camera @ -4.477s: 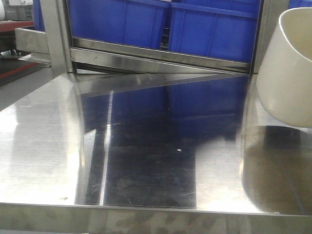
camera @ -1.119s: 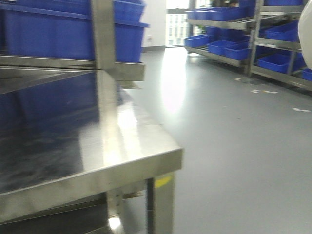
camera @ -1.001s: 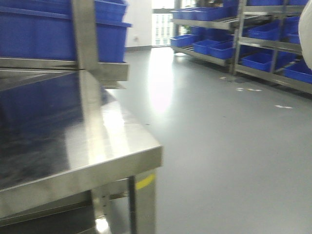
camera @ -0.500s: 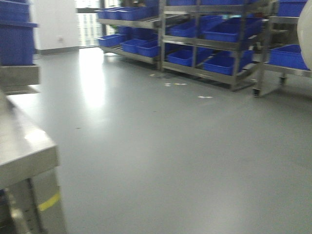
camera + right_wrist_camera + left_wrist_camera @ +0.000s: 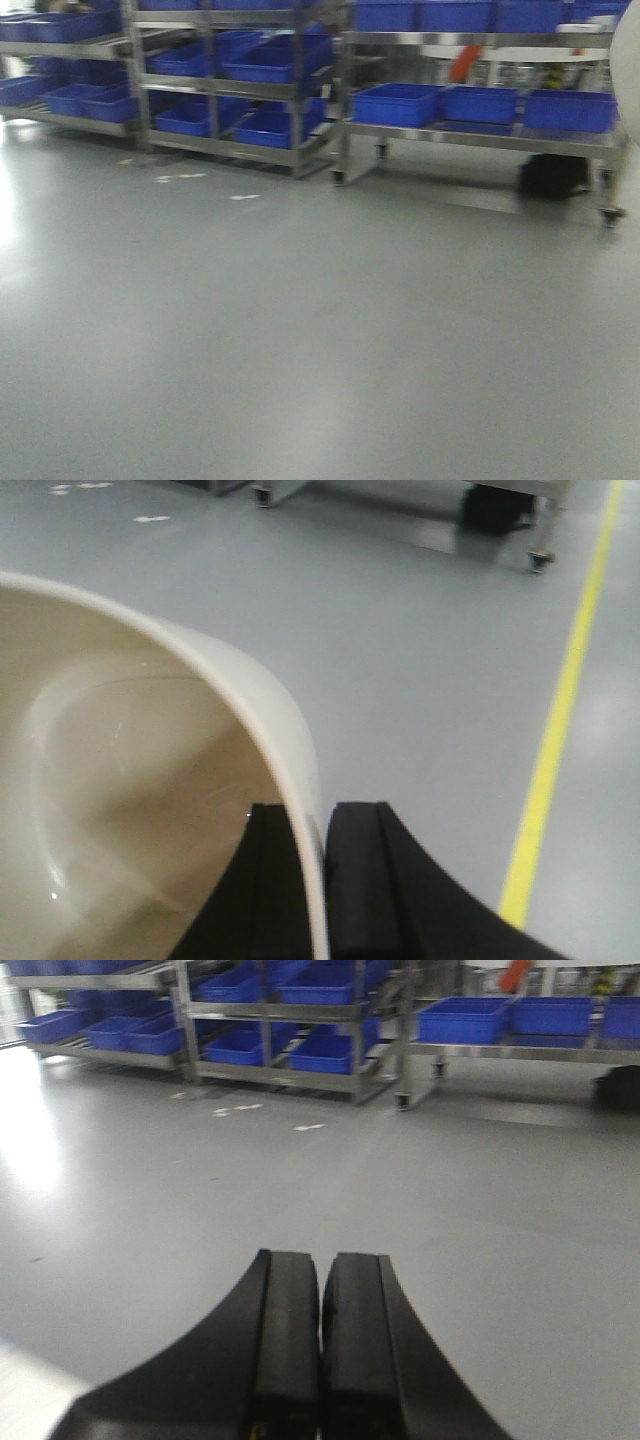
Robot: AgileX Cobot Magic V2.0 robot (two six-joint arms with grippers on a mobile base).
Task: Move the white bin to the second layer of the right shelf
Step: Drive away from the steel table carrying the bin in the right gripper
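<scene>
The white bin is a cream glossy tub filling the left of the right wrist view, mouth toward the camera. My right gripper is shut on its rim wall, one finger inside and one finger outside. The front view catches only a sliver of the bin at the right edge, held above the floor. My left gripper is shut with nothing between its pads and hangs over bare grey floor. Among the steel racks at the back, I cannot tell which level is the right shelf second layer.
Steel racks with several blue crates line the far side. A wheeled rack carries more blue crates, with a black object under it. A yellow line runs along the grey floor on the right.
The view has swung right: the steel table slid out at the left and the far racks moved across into the middle. The bin stays at the right edge, still gripped.
</scene>
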